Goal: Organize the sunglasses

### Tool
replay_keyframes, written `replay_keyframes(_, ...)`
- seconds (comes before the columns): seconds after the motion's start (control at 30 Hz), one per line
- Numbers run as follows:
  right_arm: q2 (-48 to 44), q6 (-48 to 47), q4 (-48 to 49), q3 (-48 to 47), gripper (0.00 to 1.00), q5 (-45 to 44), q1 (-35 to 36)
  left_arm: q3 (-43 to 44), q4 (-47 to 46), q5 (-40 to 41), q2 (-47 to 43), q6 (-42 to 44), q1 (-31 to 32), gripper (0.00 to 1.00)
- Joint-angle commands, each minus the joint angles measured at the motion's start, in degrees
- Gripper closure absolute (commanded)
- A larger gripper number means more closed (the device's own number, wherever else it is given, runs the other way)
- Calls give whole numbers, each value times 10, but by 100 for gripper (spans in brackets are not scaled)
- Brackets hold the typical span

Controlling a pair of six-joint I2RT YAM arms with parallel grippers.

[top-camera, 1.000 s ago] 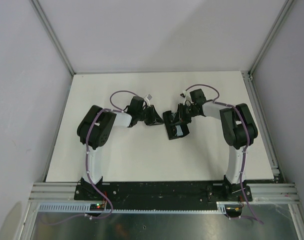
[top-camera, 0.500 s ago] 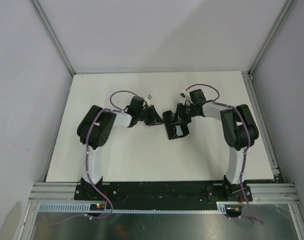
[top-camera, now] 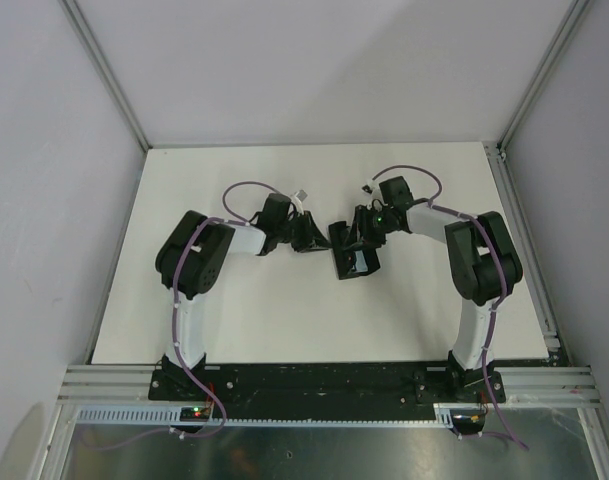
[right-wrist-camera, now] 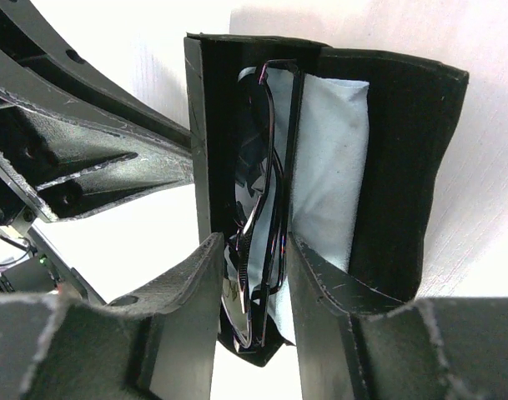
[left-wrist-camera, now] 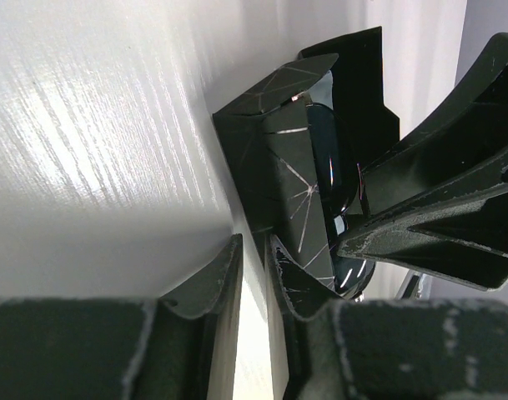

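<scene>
The black case lies open at the table's middle. In the right wrist view the sunglasses stand on edge inside the case, against the light blue cloth. My right gripper is opening at the sunglasses; from above it sits over the case's far end. My left gripper is nearly shut, its tips pinching the case's near edge; from above it is at the case's left. A glossy lens shows inside.
The white table ends at metal rails on the right and at the near edge. Grey walls close in the left, back and right. Both arms bend inward, their wrists close together over the case.
The right gripper has begun to open at the case with the sunglasses. The blue cloth seen from above earlier still shows. The left arm has barely moved.
</scene>
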State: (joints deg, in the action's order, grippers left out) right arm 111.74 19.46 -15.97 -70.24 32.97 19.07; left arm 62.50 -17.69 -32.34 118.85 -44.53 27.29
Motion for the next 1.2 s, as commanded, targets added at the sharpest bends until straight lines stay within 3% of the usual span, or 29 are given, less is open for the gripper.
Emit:
replay_keyframes(0.0, -24, -7, -5, -4, 58, -7, 0, 11, 1, -6, 7, 14, 5, 78)
replay_keyframes(0.13, -33, -3, -1, -6, 52, -3, -4, 12, 1, -7, 7, 14, 5, 78)
replay_keyframes(0.5, -57, -6, -19, -13, 51, -16, -15, 14, 0, -6, 7, 15, 5, 78)
replay_keyframes(0.73, -51, -12, -31, -13, 78, -21, -15, 12, 1, -7, 8, 15, 5, 78)
replay_keyframes(1.17, -12, -14, -19, -13, 96, -13, 7, 13, 1, -9, 11, 16, 5, 79)
